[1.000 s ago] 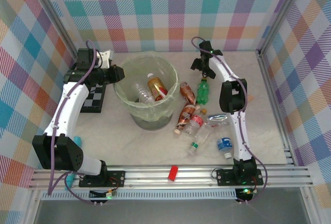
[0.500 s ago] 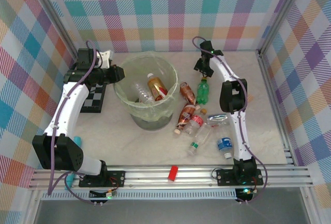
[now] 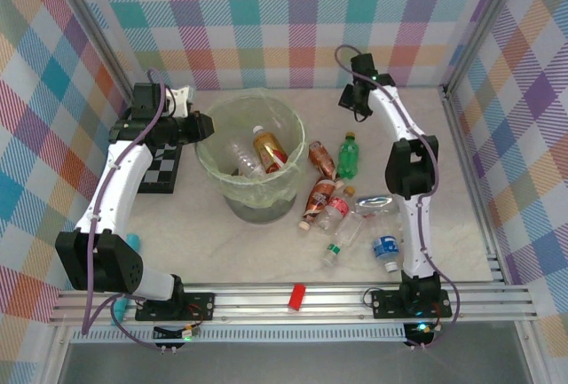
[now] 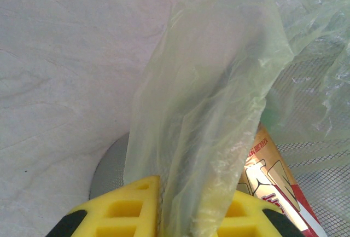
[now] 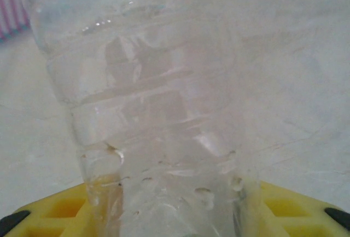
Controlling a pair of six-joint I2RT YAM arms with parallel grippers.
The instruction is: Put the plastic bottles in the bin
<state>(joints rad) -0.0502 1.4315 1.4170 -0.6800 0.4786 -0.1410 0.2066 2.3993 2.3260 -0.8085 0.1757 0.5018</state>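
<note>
We have the pale table (image 3: 222, 246) spread across the middle of the top view. On it, left of centre, the big round pale-green bin (image 3: 257, 199) stands upright. Its thin liner (image 4: 208, 100) folds over the rim. In the left wrist view the left gripper (image 4: 186, 207) is clamped on that fold at the bin's left rim, one yellow finger on either side.

Inside the bin we spot a brown-labelled bottle (image 3: 269, 148) with a clear one (image 3: 242, 159) just beside it. The chessboard (image 3: 162, 171) lies flat to the bin's left, under the left arm.

Upper right of centre, near the back wall, is the right gripper (image 3: 354, 100). Its wrist view shows it closed on a clear bottle (image 5: 153, 111), the ribbed body between the yellow fingers (image 5: 54, 211).

Right of the bin, loose bottles lie clustered on the table: a green bottle (image 3: 348, 157), a brown bottle (image 3: 320, 159), a red-labelled bottle (image 3: 334, 212), a crushed clear bottle (image 3: 376, 202) and a blue-labelled bottle (image 3: 385, 249). At bottom centre, a small red block (image 3: 297, 296) sits on the front rail.
</note>
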